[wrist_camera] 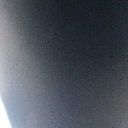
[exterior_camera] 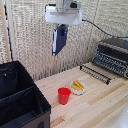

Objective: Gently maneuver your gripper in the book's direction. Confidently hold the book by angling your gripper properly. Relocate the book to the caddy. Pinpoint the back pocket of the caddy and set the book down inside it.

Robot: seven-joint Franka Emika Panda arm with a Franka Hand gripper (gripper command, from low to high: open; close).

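Note:
The gripper [exterior_camera: 62, 26] hangs high above the table near the exterior view's top centre. It is shut on the top edge of the dark navy-blue book [exterior_camera: 59, 40], which hangs down from it, tilted slightly. The black caddy [exterior_camera: 20, 97] with its inner dividers stands at the exterior view's lower left, well below and to the left of the book. The wrist view is filled by a blurred dark blue-grey surface [wrist_camera: 70, 60], very close to the lens; I take it to be the book.
A red cup [exterior_camera: 64, 95] stands on the wooden table [exterior_camera: 100, 105] below the book. Beside it is a white plate with yellow food [exterior_camera: 78, 87]. A black toaster oven [exterior_camera: 112, 56] with its door open sits at the right. A woven screen stands behind.

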